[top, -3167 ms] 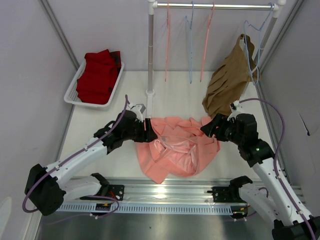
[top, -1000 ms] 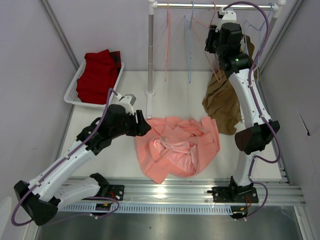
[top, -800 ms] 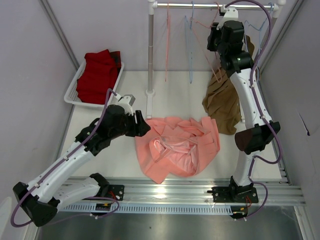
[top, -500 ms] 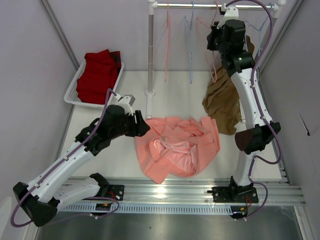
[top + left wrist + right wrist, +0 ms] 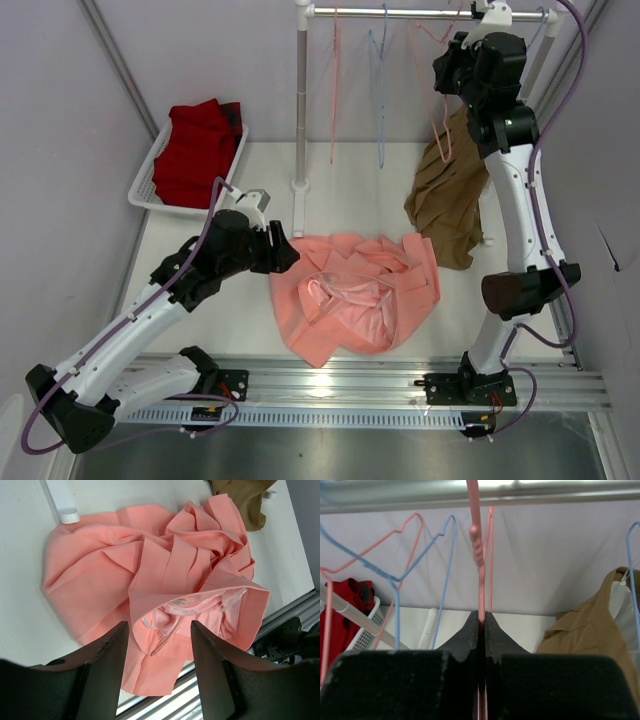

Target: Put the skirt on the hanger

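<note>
Comparing w/ approx 3 s back: R tool (image 5: 472,58) no longer sitting at skirt edge on desk (image 5: 350,195), now raised to rail (image 5: 400,13) at rear. Comparing w/ half a sec back: shifting further right and up along rail, taking hanger (image 5: 441,125) along. Wire now slanting in front of brown garment (image 5: 450,195) instead of hanging beside light-blue hangers (image 5: 381,100).

Per R wrist view: fingers pressing together on hanger neck, just below twisted section. Hook end running out of frame at top, so not telling whether still over rail.

Judging from this: hanger pick-up under way, dressing of skirt not yet begun. Expecting need to bring hanger down to desk next, w/o snagging neighbouring wires or brown garment.

L tool (image 5: 159,625) hovering over left part of skirt (image 5: 165,570), fingers standing apart, gripping nothing. Posn matching last sec or so.

Skirt lying crumpled on desk, centre-front, between both arm bases, waistband opening gaping toward near edge. Appearing unmoved over last sec.

Checking for writing: small white tag (image 5: 176,601) showing inside waistband, print too small to read. Finding no brand or legible text elsewhere.
</note>
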### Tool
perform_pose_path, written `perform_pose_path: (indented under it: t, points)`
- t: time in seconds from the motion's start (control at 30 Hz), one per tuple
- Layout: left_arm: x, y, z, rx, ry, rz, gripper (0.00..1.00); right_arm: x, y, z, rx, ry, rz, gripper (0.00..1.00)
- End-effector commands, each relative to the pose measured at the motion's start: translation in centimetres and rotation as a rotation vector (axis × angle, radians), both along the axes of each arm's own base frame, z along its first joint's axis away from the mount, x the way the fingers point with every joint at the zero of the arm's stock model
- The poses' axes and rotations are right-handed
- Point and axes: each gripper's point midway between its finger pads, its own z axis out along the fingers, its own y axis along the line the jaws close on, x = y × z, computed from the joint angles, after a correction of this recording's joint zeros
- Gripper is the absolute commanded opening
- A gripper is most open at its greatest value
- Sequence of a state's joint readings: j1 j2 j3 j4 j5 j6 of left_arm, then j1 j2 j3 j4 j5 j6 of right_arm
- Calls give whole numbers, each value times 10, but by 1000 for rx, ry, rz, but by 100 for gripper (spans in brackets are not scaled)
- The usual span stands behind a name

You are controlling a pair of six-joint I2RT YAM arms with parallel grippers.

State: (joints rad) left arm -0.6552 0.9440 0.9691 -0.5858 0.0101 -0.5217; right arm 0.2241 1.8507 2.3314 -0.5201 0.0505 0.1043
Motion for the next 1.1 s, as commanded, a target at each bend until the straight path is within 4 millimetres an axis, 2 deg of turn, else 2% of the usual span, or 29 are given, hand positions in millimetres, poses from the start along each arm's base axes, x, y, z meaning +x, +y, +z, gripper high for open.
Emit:
perform_pose_path:
  t: [0.0, 0.1, 0.23, 0.33, 0.37, 0.4, 0.47, 0.5, 0.57, 0.6, 0.63, 0.7, 0.73, 0.77, 0.8, 0.83, 0.93, 1.07]
  points:
    - [4, -3, 11, -21, -47, -7, 58, -43, -3, 62, 49, -140, 29, 0]
    - [5, -5, 11, -23, -47, -11, 58, -59, -6, 62, 58, -126, 30, 0]
    - [5, -7, 11, -25, -46, -15, 58, -86, -13, 45, 64, -52, 24, 0]
    - [6, -8, 11, -22, -44, -19, 58, -122, -18, 22, 76, 18, 35, 0]
    - [5, -8, 8, -19, -39, -21, 59, -128, -14, -8, 74, 92, 65, 0]
    - [5, -8, 4, -15, -32, -24, 59, -158, -16, 1, 103, 71, 84, 0]
    - [3, -8, -4, -10, -17, -28, 58, -188, -9, -18, 136, 124, 160, 0]
    - [4, -9, -5, -14, -16, -31, 58, -214, -6, -35, 168, 158, 195, 0]
    - [0, -12, -12, -18, 5, -46, 55, -243, 3, -58, 205, 223, 262, 0]
    - [-3, -12, -21, -17, 22, -50, 54, -268, 13, -76, 244, 272, 335, 0]
    - [-5, -13, -23, -21, 27, -56, 53, -282, 18, -89, 266, 321, 371, 0]
    - [-11, -11, -43, -6, 67, -59, 51, -312, 31, -103, 308, 374, 480, 0]
    - [-13, -13, -44, -12, 68, -63, 50, -330, 33, -119, 339, 416, 498, 0]
    - [-18, -14, -55, -6, 89, -69, 48, -350, 37, -130, 361, 454, 538, 0]
    - [-20, -16, -55, -8, 92, -74, 48, -350, 38, -131, 360, 455, 543, 0]
    - [-23, -16, -65, -1, 106, -74, 46, -367, 41, -139, 380, 485, 580, 0]
    - [-28, -20, -77, 11, 130, -74, 45, -385, 41, -153, 387, 534, 600, 0]
    - [-26, -20, -87, 32, 142, -45, 44, -403, 46, -163, 397, 592, 663, 0]
